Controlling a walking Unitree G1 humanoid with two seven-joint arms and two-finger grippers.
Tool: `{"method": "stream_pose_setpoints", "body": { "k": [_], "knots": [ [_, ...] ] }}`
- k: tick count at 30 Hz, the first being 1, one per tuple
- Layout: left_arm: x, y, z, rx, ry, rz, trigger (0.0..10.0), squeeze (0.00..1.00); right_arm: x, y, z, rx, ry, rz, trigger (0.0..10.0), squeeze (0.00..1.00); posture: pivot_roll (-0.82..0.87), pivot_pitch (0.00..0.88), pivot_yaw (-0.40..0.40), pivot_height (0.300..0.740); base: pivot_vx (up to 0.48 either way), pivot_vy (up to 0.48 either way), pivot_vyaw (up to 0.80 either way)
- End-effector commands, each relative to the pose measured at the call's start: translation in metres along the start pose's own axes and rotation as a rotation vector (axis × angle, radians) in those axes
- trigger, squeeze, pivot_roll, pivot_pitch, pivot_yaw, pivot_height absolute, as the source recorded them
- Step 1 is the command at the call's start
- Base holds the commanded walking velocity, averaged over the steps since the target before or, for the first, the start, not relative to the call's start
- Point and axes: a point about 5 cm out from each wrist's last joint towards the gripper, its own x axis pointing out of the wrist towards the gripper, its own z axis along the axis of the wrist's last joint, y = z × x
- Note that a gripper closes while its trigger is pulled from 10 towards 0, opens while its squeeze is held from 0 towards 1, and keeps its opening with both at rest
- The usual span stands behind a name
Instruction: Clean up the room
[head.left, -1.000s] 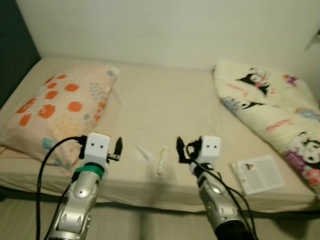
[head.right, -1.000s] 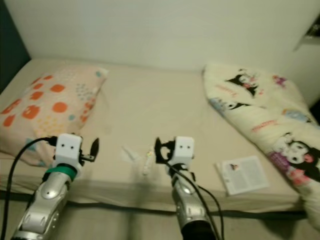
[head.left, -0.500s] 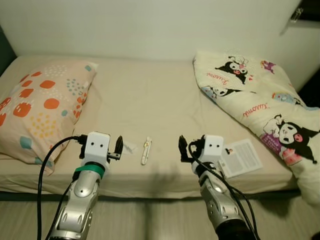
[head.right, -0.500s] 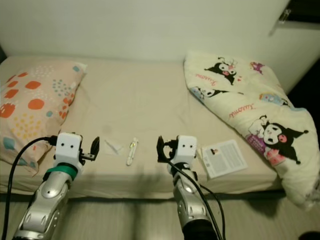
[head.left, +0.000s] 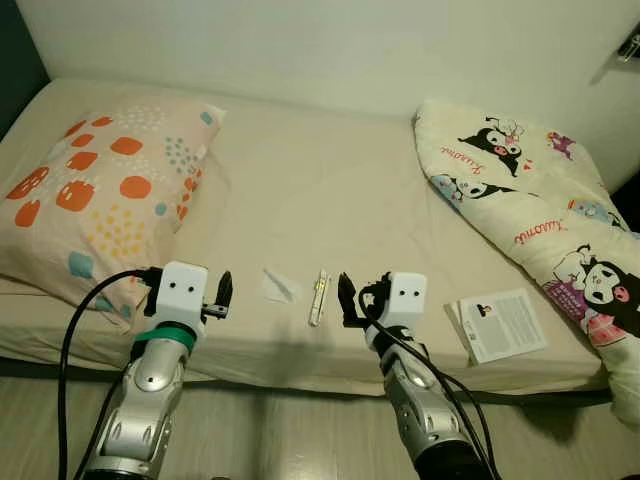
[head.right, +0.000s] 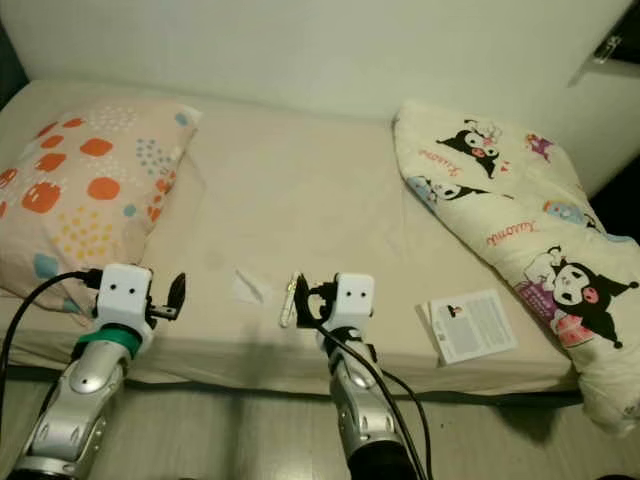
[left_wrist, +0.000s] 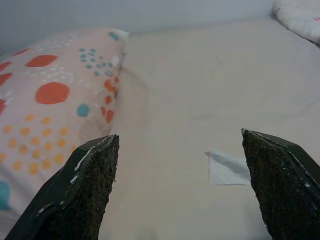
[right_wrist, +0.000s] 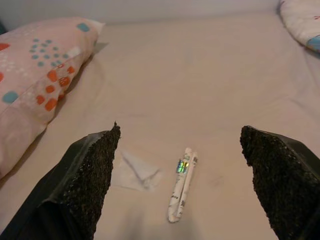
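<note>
Camera shifted since half a second ago; items on the bed (head.left: 330, 190) unmoved. Left gripper (head.left: 224, 292), jaws wide, near edge, beside spotted pillow (head.left: 95, 195). Right gripper (head.left: 349, 299), jaws wide, just right of white pen-like wrapper (head.left: 318, 296). Crumpled tissue (head.left: 279, 285) between grippers. Booklet (head.left: 502, 323), cartoon quilt (head.left: 540, 200) far right; wrist views omit the booklet. Wrapper print illegible.

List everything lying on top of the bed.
On the bed: a spotted pillow, a cartoon-print comforter, a booklet, a white wrapper, a thin packet. Anything beneath pillow or comforter is hidden.
</note>
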Motion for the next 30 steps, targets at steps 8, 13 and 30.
{"method": "stream_pose_setpoints", "body": {
  "k": [8,13,30],
  "knots": [
    [-0.0002,-0.0042,-0.0021,0.009,0.001,-0.015,10.0,0.00,-0.0024,-0.0054,-0.0031,-0.012,0.015,-0.010,10.0,0.00,0.15,0.030,-0.037,0.730,0.461,0.000,0.00],
    [-0.0004,-0.0038,-0.0023,0.010,0.000,-0.013,10.0,0.00,-0.0028,-0.0051,-0.0037,-0.014,0.016,-0.012,10.0,0.00,0.15,0.034,-0.037,0.730,0.461,0.000,0.00],
    [-0.0004,-0.0049,-0.0045,0.014,0.002,-0.036,10.0,0.00,-0.0021,-0.0059,-0.0036,-0.018,0.015,-0.010,10.0,0.00,0.15,0.016,-0.036,0.730,0.081,0.000,0.00]
  ]
}}
